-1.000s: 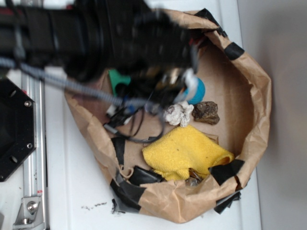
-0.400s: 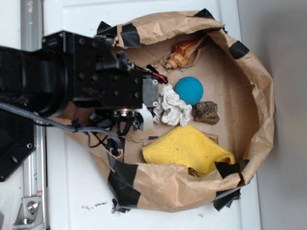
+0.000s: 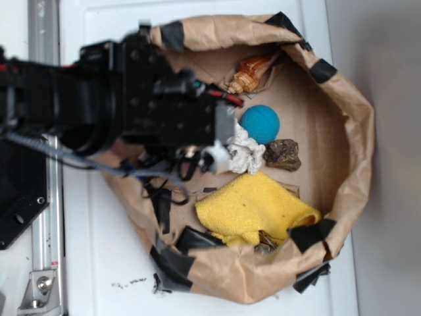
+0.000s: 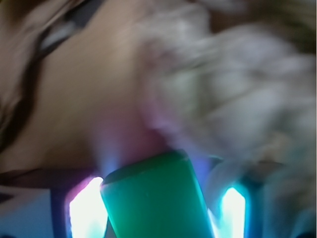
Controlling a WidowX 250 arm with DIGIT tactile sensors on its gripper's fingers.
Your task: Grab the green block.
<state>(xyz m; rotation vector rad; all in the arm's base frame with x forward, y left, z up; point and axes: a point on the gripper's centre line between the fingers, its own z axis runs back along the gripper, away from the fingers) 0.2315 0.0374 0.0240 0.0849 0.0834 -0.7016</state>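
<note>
The green block [image 4: 153, 198] fills the lower middle of the wrist view, tilted and sitting between my two glowing fingers [image 4: 86, 210]. My gripper [image 4: 158, 210] is shut on it. In the exterior view the gripper [image 3: 216, 157] hangs inside the brown paper bag [image 3: 348, 118], its tip right beside a crumpled white rag [image 3: 248, 153]. The block itself is hidden under the black arm in that view. The wrist view is blurred; the pale rag [image 4: 237, 84] lies just ahead of the block.
Inside the bag are a teal-blue ball [image 3: 260, 124], a brown rock [image 3: 283, 155], a yellow cloth [image 3: 253, 207] and a shell [image 3: 251, 71]. Black tape patches line the bag's rim. A metal rail [image 3: 43, 197] runs along the left.
One second ago the green block lay in view at the bag's left under the arm. The arm has since shifted left, and the block no longer shows from outside.
</note>
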